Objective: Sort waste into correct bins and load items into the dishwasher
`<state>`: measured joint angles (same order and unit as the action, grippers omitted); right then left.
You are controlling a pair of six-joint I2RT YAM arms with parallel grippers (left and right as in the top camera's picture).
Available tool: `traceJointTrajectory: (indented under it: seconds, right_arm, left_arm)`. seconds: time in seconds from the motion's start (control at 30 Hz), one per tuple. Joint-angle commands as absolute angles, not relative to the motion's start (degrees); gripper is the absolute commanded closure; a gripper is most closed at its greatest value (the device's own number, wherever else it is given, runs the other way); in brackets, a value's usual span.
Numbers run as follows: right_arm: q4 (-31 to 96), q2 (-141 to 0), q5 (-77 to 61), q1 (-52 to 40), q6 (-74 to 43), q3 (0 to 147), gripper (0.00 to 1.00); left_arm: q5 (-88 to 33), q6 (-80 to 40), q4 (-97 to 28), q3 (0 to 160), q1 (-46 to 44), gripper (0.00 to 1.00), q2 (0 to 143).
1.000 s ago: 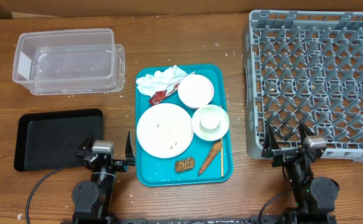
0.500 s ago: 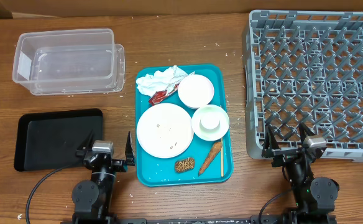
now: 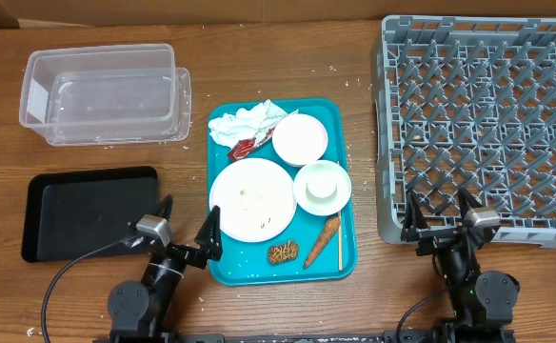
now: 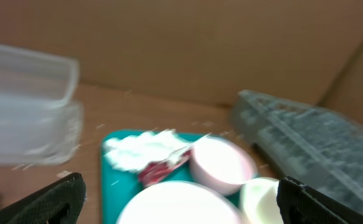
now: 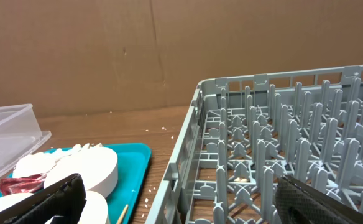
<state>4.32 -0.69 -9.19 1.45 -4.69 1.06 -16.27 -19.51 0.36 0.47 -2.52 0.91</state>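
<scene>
On a teal tray (image 3: 341,152) lie the waste and the items: a crumpled white napkin (image 3: 245,122), a red-and-white wrapper (image 3: 245,146), a carrot piece (image 3: 323,240) and a brown ridged lump (image 3: 283,252), beside a large white plate (image 3: 252,198), a white bowl (image 3: 300,138) and a small cup on a saucer (image 3: 322,186). The bins, a clear tub (image 3: 102,92) and a black tray (image 3: 83,210), sit at left. The grey dish rack (image 3: 487,124) stands at right. My left gripper (image 3: 188,217) is open, angled toward the plate (image 4: 175,202). My right gripper (image 3: 439,214) is open at the rack's near edge (image 5: 188,155).
A few rice grains speckle the plate and the wood near the rack. Brown cardboard walls close off the far side. The left wrist view is blurred by motion; the napkin (image 4: 141,149) and bowl (image 4: 222,165) show ahead of it.
My left arm has swung to the right, so its open jaws now point at the teal tray's left edge. The right arm has not moved.
</scene>
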Motion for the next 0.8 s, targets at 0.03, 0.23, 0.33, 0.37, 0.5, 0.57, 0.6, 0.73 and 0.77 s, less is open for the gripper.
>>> traceJointTrajectory:
  seconds: [0.03, 0.23, 0.33, 0.37, 0.5, 0.57, 0.6, 0.73, 0.77]
  right_arm:
    - [3.9, -0.3, -9.1, 1.6, -4.7, 0.5, 0.00]
    - [4.0, -0.3, -9.1, 1.6, -4.7, 0.5, 0.00]
    - [4.0, -0.3, -9.1, 1.6, -4.7, 0.5, 0.00]
    - [4.0, -0.3, -9.1, 1.6, -4.7, 0.5, 0.00]
    - [3.9, -0.3, -9.1, 1.6, -4.7, 0.5, 0.00]
    - [3.9, -0.3, -9.1, 1.6, -4.7, 0.5, 0.00]
    - [4.0, -0.3, -9.1, 1.6, -4.7, 0.5, 0.00]
    - [3.9, -0.3, -9.1, 1.6, -4.7, 0.5, 0.00]
    - [4.0, -0.3, -9.1, 1.6, -4.7, 0.5, 0.00]
  left_arm:
    - [-31.3, -24.5, 8.2, 0.6, -2.2, 0.00, 0.3]
    - [-28.8, -22.2, -3.2, 11.3, -2.2, 0.00, 1.5]
    - [-26.4, -19.1, -11.4, 18.0, -2.2, 0.00, 6.0]
    - [-26.4, -17.9, -13.9, 20.6, -2.2, 0.00, 8.6]
    - [-26.8, -16.4, -26.2, 34.0, -2.3, 0.00, 25.8]
    - [-28.1, -14.7, -33.1, 41.0, -2.3, 0.00, 34.5]
    - [-28.8, -13.4, -36.5, 44.4, -2.3, 0.00, 38.3]
    - [-33.8, -8.4, -49.4, 58.2, -2.3, 0.00, 52.8]
    - [-36.0, -9.1, -50.8, 60.7, -2.3, 0.00, 55.7]
